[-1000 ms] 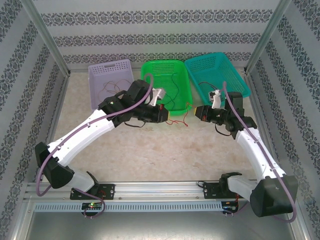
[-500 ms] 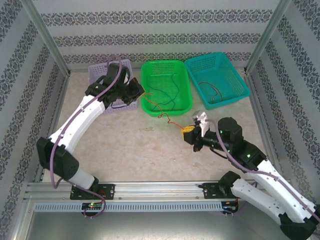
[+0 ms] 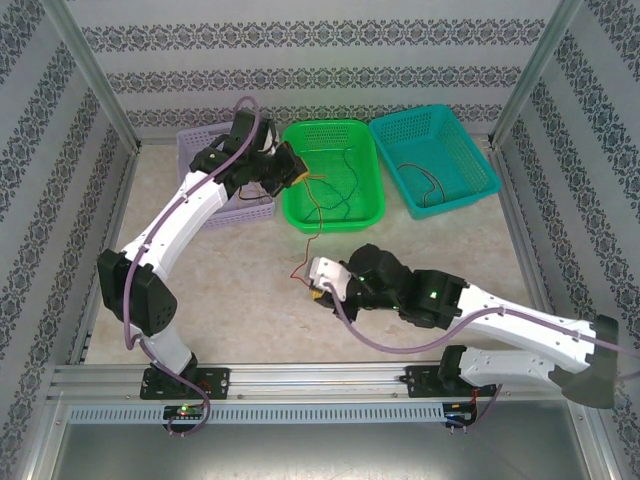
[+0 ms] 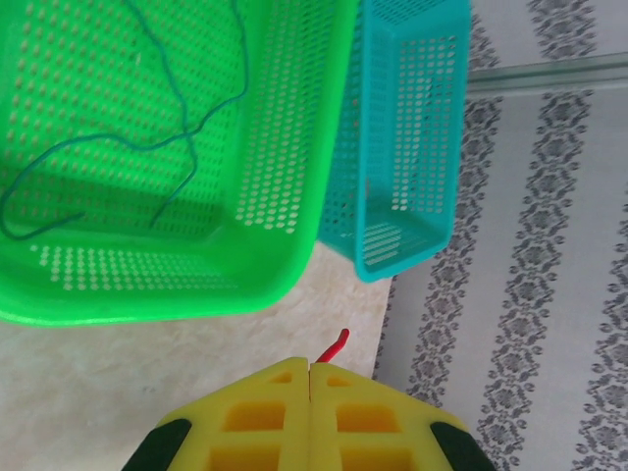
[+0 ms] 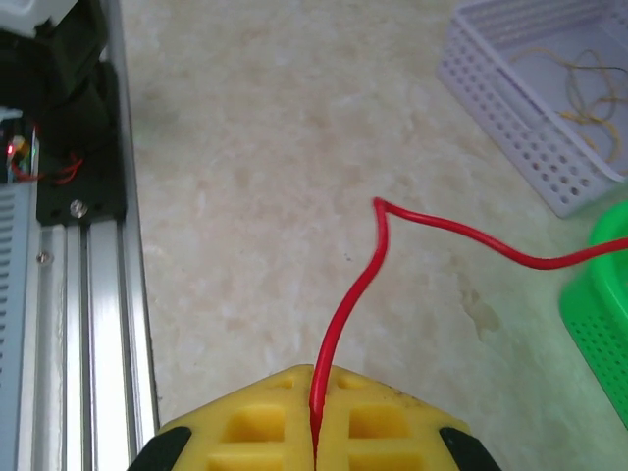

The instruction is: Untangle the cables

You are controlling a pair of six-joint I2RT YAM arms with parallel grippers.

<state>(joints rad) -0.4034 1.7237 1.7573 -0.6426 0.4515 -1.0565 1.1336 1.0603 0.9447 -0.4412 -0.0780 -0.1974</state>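
Right gripper (image 5: 314, 378) has swung from beside the teal basket (image 3: 478, 155) to mid-table, jaws clamped on the red cable (image 5: 432, 228). Left gripper (image 4: 311, 365), pinching the cable's other end, has moved over the green basket (image 4: 147, 304) rim. 1 cable now strung between 2 grippers, likely pulled free.

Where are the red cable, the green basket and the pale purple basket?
red cable (image 5: 356, 285), right wrist view, straight stretch below the bend.
green basket (image 4: 147, 306), left wrist view, near rim.
pale purple basket (image 5: 510, 137), right wrist view, perforated side wall.
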